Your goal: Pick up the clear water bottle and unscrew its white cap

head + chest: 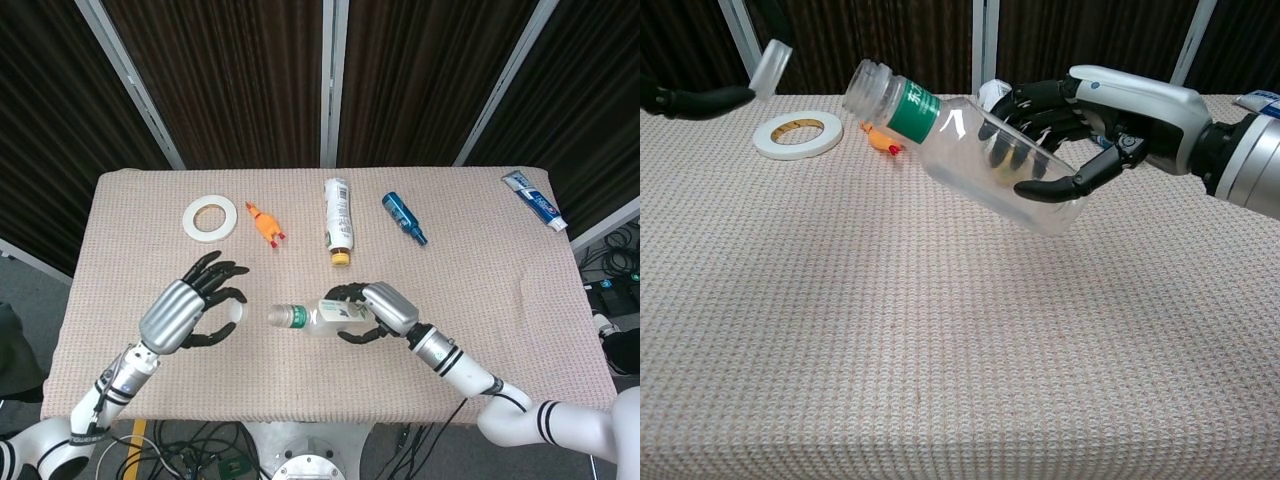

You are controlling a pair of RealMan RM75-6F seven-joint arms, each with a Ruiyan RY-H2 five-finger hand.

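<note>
Mostly cropped left hand (pixel 685 98) holds cap (pixel 770 67).

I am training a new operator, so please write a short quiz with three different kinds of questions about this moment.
1. True or false: the white cap is off the bottle.
2. Which hand holds the bottle? A. left hand B. right hand C. neither
3. Fill in: the orange toy lies between the tape roll and the ___ tube with the yellow cap.

Key
1. True; the neck is bare and the left hand holds the cap.
2. B
3. white
</note>
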